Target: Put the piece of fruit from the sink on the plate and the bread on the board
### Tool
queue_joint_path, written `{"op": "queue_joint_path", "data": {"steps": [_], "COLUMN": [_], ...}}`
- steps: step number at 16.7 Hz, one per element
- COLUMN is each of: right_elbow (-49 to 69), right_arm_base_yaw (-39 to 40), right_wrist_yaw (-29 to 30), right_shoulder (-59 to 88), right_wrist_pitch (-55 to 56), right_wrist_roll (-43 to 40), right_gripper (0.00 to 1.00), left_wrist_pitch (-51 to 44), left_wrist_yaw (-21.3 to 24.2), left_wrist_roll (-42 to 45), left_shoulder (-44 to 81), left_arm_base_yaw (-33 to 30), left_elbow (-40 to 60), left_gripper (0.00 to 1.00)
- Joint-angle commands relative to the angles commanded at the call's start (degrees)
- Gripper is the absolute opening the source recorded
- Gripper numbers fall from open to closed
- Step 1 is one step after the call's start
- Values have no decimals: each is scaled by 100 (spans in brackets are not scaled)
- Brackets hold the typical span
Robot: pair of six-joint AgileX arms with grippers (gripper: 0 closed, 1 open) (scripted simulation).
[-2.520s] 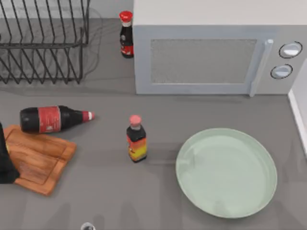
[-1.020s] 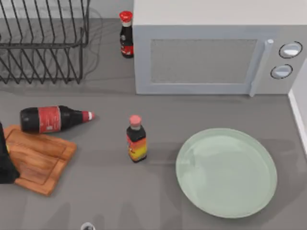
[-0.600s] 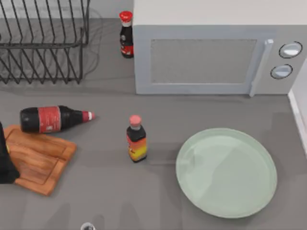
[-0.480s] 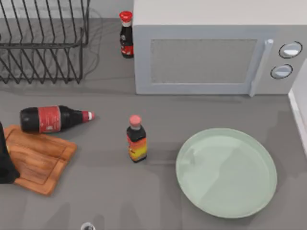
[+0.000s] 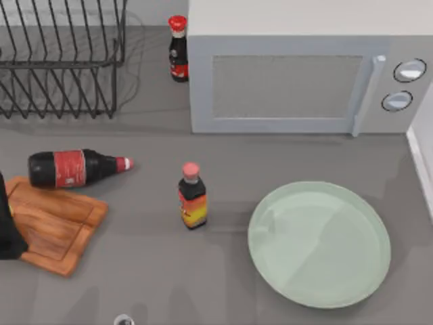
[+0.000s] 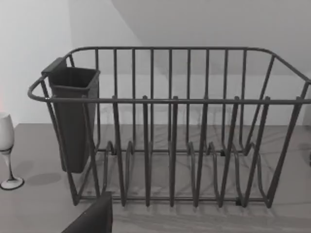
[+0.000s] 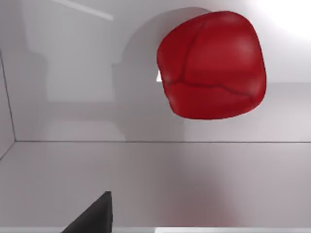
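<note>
Down in the sink (image 7: 146, 184), ahead of the right claw (image 7: 90, 216), lies the piece of fruit (image 7: 212, 65), against pale walls; only one dark finger shows, so open or closed, I cannot tell. It looks glossy, rounded, firm and light, likely slippery: better pinched across its flatter sides. Over on the table's right waits the plate (image 5: 369, 284), bare. Far left, the left arm (image 5: 8, 233) hangs over the board (image 5: 57, 227).
</note>
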Motion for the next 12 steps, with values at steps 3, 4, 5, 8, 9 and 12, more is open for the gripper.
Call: {"op": "queue_joint_path", "data": {"steps": [3, 4, 5, 8, 9, 12], "right_elbow": [-266, -376, -490, -804, -877, -945], "right_arm_base_yaw": [-7, -9, -12, -16, -18, -19], "right_wrist_yaw": [3, 5, 6, 10, 11, 12], "right_shoulder": [472, 661, 854, 1369, 1493, 1612], "right_wrist_pitch": [752, 1096, 1451, 2291, 2452, 2589], "right_wrist_roll": [6, 8, 11, 21, 23, 25], "right_gripper": [100, 100, 100, 100, 100, 100], "left_wrist_pitch": [0, 0, 0, 0, 0, 0], "left_wrist_yaw": [0, 0, 0, 0, 0, 0], "left_wrist_roll": [0, 0, 0, 0, 0, 0], "left_shoulder": [0, 0, 0, 0, 0, 0], "left_arm_base_yaw": [0, 0, 0, 0, 0, 0], "left_elbow": [0, 0, 0, 0, 0, 0], "left_gripper": [100, 100, 100, 100, 100, 100]}}
